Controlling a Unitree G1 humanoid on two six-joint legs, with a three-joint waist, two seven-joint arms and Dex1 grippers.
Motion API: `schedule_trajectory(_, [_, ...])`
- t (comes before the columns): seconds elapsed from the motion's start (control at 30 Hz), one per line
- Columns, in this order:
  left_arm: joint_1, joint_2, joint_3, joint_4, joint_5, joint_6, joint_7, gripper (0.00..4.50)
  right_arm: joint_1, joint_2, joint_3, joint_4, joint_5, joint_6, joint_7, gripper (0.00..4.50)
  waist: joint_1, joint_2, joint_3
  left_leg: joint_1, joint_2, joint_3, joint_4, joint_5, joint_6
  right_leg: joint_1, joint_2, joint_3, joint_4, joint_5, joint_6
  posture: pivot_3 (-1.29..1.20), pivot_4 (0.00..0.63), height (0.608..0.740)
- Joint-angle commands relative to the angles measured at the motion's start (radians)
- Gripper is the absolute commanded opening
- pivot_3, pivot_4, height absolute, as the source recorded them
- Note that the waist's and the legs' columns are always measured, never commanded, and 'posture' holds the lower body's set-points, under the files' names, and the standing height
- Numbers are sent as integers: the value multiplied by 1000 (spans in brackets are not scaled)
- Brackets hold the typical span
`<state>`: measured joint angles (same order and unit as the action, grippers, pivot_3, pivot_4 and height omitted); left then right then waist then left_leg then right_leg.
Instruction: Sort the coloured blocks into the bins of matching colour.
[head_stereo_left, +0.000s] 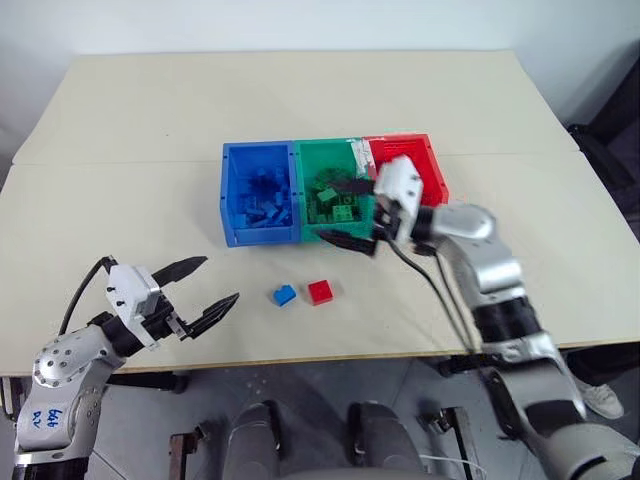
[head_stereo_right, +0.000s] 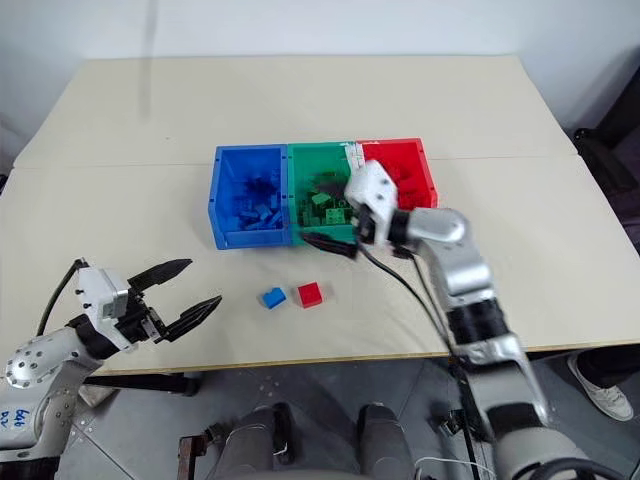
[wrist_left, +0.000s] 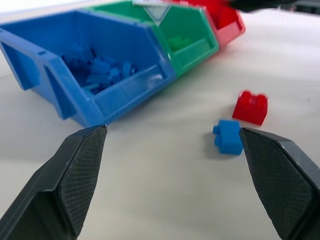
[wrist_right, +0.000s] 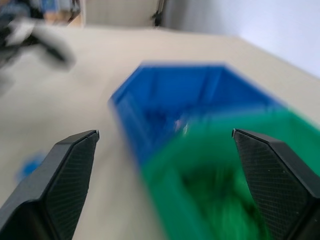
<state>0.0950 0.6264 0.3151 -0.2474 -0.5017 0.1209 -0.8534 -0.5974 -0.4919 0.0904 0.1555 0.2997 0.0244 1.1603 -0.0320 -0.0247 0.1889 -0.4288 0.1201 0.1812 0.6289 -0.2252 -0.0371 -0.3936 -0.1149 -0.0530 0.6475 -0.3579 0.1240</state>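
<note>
The bins stand joined in a row mid-table: a blue bin (head_stereo_left: 227, 190) with several blue blocks, a green bin (head_stereo_left: 306, 160) with green blocks, and a red bin (head_stereo_left: 436, 175) partly hidden behind my right wrist. Two of the coloured blocks lie loose on the table in front of them, a blue block (head_stereo_left: 284, 295) and a red block (head_stereo_left: 321, 291) side by side. My right gripper (head_stereo_left: 338, 212) hovers over the green bin's front part, pointing left, open and empty. My left gripper (head_stereo_left: 220, 279) is open and empty at the front left, facing the two blocks (wrist_left: 229, 136).
The cream table (head_stereo_left: 150, 120) runs wide behind and beside the bins. Its front edge lies just below the loose blocks. A dark chair-like object (head_stereo_left: 615, 150) stands off the table's right side.
</note>
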Motion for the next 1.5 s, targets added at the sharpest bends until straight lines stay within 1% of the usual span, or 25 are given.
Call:
schedule_trajectory(0.03, [-13, 50, 38, 39, 11, -49, -55, 4500, 86, -85, -107, -14, 78, -128, 129, 4460, 1, 0, 0, 0, 0, 0, 0, 0, 0, 0, 0, 0, -1, 0, 0, 0, 150, 740])
schedule_trajectory(0.17, [-21, 104, 74, 112, -8, -56, -117, 4500, 214, -214, -192, 6, 161, -150, 284, 4460, -8, 1, 0, 2, 1, 3, 0, 0, 0, 0, 0, 1, -1, 0, 0, 0, 150, 740])
schedule_trajectory(0.27, [-17, 150, 81, 178, -2, -69, -190, 4500, 295, -281, -248, 2, 211, -123, 343, 4460, -11, 1, 0, 3, 1, 3, 0, 0, 0, 1, 0, 1, -2, 0, 0, 0, 150, 740])
schedule_trajectory(0.33, [-34, 171, 76, 217, 7, -82, -222, 4500, 320, -305, -270, 17, 223, -128, 365, 4460, -12, 1, 0, 3, 1, 3, 0, 0, 0, 1, 0, 1, -2, 0, 0, 0, 150, 740])
schedule_trajectory(0.43, [-72, 182, 54, 237, 15, -90, -243, 4500, 328, -312, -282, 27, 224, -128, 354, 4460, -16, 1, 0, 4, 1, 3, 1, 0, 0, 2, -1, 1, -1, 0, 0, 0, 150, 740])
schedule_trajectory(0.53, [-98, 193, -34, 127, 12, -5, -254, 4500, 355, -310, -293, 1, 224, -117, 333, 4460, -17, 1, 0, 4, 1, 3, 1, 0, 0, 2, -1, 1, -1, 0, -1, 0, 150, 740])
schedule_trajectory(0.67, [-177, 156, -164, 12, 29, 112, -182, 4500, 430, -324, -329, -88, 253, -67, 300, 4460, 2, 1, 0, 4, 1, 3, 1, 0, 0, 2, -1, 1, -1, 0, 0, 0, 150, 740])
schedule_trajectory(0.7, [-194, 151, -203, -8, 52, 128, -170, 4500, 452, -329, -340, -111, 259, -57, 293, 4460, 5, 1, 0, 4, 1, 3, 1, 0, 0, 2, -1, 2, -1, 0, 0, 0, 150, 740])
schedule_trajectory(0.73, [-238, 149, -281, -39, 119, 149, -150, 4500, 488, -340, -362, -139, 267, -39, 288, 4460, 9, 1, 0, 4, 1, 3, 1, 0, 0, 2, -1, 2, -1, 0, 0, 0, 150, 740])
schedule_trajectory(0.77, [-276, 136, -331, -65, 151, 187, -117, 4500, 517, -347, -380, -163, 274, -28, 279, 4460, 12, 1, 0, 4, 0, 3, 2, 0, 0, 2, -1, 2, -1, 0, 0, 0, 150, 740])
schedule_trajectory(0.83, [-341, 104, -396, -101, 174, 310, -39, 4500, 566, -354, -412, -212, 290, -1, 254, 4460, 19, 1, 0, 4, 0, 3, 3, 0, 1, 3, -1, 2, -1, 0, 0, 0, 150, 740])
schedule_trajectory(0.93, [-419, 66, -492, -115, 217, 392, -13, 4500, 633, -351, -449, -286, 305, 29, 221, 4460, 22, 0, 0, 4, 0, 3, 4, 0, 1, 4, 0, 3, 0, 1, 0, 0, 150, 740])
schedule_trajectory(1.0, [-472, 26, -539, -102, 235, 466, 27, 4500, 675, -340, -463, -333, 314, 43, 198, 4460, 23, 0, 0, 5, 0, 3, 4, 0, 1, 4, 0, 4, 0, 1, 0, 0, 150, 740])
schedule_trajectory(1.1, [-521, -7, -590, -84, 265, 539, 52, 4500, 725, -329, -464, -397, 318, 54, 175, 4460, 28, 0, 0, 5, 0, 2, 5, 0, 1, 4, 0, 4, 0, 1, 0, 0, 150, 740])
schedule_trajectory(1.2, [-557, -43, -622, -53, 280, 579, 71, 4500, 744, -315, -455, -450, 326, 69, 135, 4460, 30, 0, 0, 5, 0, 1, 5, 0, 1, 4, 0, 4, 0, 1, 0, 0, 150, 740])
schedule_trajectory(1.3, [-576, -52, -647, -28, 306, 586, 75, 4500, 755, -304, -448, -482, 327, 76, 111, 4460, 31, 0, 1, 5, 0, 0, 7, 0, 1, 5, 0, 3, 1, 1, 0, 0, 150, 740])
schedule_trajectory(1.37, [-582, -55, -655, -13, 324, 577, 82, 4115, 766, -297, -445, -502, 328, 79, 97, 4500, 31, 0, 1, 5, 0, -3, 7, 0, 1, 6, 0, 3, 1, 1, 0, 0, 150, 740])
schedule_trajectory(1.4, [-582, -73, -645, -4, 317, 552, 84, 3992, 772, -293, -445, -508, 328, 79, 90, 4500, 32, 0, 1, 5, 0, -4, 7, 0, 1, 6, 0, 3, 1, 1, 0, 0, 150, 740])
schedule_trajectory(1.5, [-581, -99, -636, 8, 304, 539, 75, 3114, 782, -288, -450, -510, 325, 79, 78, 4500, 32, 0, 1, 5, -1, -5, 8, 0, 1, 7, 0, 2, 0, 1, 0, 0, 150, 740])
